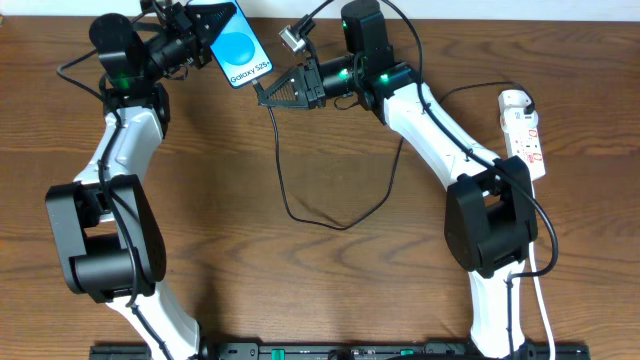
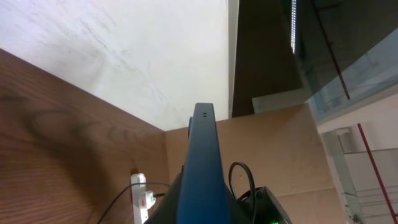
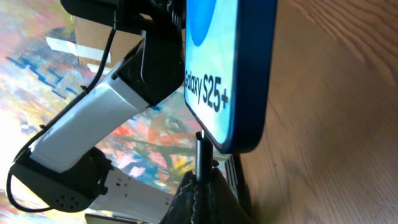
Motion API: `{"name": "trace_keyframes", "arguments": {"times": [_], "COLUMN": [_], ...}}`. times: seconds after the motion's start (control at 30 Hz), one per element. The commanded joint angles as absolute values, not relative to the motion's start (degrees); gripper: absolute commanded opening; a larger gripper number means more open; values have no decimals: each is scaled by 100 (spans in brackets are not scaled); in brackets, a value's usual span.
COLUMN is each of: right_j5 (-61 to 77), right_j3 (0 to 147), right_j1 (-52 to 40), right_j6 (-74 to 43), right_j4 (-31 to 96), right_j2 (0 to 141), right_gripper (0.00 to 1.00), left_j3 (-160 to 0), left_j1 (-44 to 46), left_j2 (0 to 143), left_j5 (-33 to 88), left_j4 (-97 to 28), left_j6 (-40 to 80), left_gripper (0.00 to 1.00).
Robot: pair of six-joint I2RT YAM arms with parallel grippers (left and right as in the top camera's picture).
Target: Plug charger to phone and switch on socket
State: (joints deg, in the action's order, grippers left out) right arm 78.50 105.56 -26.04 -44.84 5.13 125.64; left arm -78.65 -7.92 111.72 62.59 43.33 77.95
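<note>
My left gripper (image 1: pixel 205 35) is shut on the phone (image 1: pixel 241 45), held above the table at the back; its blue screen reads "Galaxy S25+". The left wrist view shows the phone edge-on (image 2: pixel 204 168). My right gripper (image 1: pixel 268 92) is shut on the plug of the charger (image 1: pixel 300 205), a thin black cable looping across the table. In the right wrist view the plug (image 3: pixel 202 155) stands up from my shut fingers (image 3: pixel 202 186) and meets the lower edge of the phone (image 3: pixel 230 68). The socket (image 1: pixel 524 132), a white power strip, lies at the right edge.
The power strip also shows in the left wrist view (image 2: pixel 142 196), with a black cable running from it. A white cord (image 1: pixel 540 290) runs from the strip toward the table front. A small wrist camera is mounted on the right arm. Wooden tabletop (image 1: pixel 330 290) lies below.
</note>
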Motion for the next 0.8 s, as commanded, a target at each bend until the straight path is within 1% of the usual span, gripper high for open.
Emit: {"name": "trace_keyframes", "arguments": {"times": [0.0, 0.37, 0.77], "right_j5": [7706, 7686, 7483], "right_j3": [10593, 10593, 10593], "right_j1": [-2556, -2543, -2561], "right_j6": [-4628, -4639, -4779], "right_j4": [351, 362, 357], "right_j2": [12604, 12604, 12604], "right_gripper": [1, 1, 1], "left_j3": [-7881, -7881, -7881], "left_j1": [-692, -692, -692], "left_j2": [11089, 11089, 11089], "left_j5": [6534, 6539, 6901], "left_j4": [4383, 4383, 4386], "left_j6": [7714, 7714, 7354], "left_gripper": [8, 7, 7]}}
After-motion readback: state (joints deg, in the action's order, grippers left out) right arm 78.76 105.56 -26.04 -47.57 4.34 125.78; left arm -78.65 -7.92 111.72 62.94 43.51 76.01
